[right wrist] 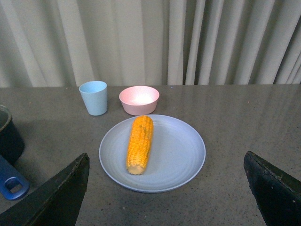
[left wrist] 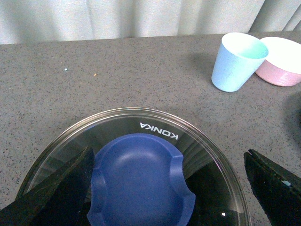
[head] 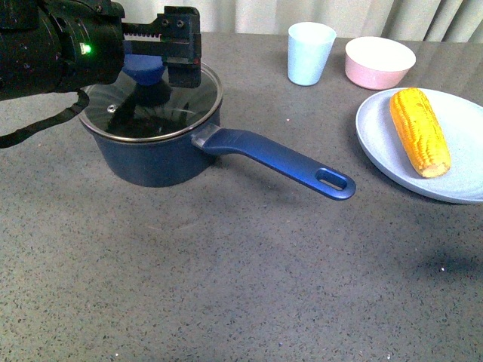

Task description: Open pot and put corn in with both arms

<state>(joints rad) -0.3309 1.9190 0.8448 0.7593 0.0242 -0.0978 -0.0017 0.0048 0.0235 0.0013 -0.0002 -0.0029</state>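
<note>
The navy pot (head: 158,162) stands at the left with its glass lid (head: 192,113) on and its long handle (head: 279,160) pointing right. My left gripper (head: 158,64) is open just above the lid, its fingers on either side of the blue knob (head: 142,72). In the left wrist view the knob (left wrist: 138,181) lies between the spread fingers (left wrist: 61,193), nearer one of them, not gripped. The corn (head: 419,130) lies on a light blue plate (head: 460,162) at the right. My right gripper (right wrist: 164,197) is open and empty, short of the plate (right wrist: 181,157) and corn (right wrist: 139,143); it is out of the front view.
A light blue cup (head: 310,53) and a pink bowl (head: 379,62) stand at the back, behind the plate. The right wrist view shows the pot's edge (right wrist: 7,136) and handle end (right wrist: 11,186) beside the plate. Curtains hang behind the table.
</note>
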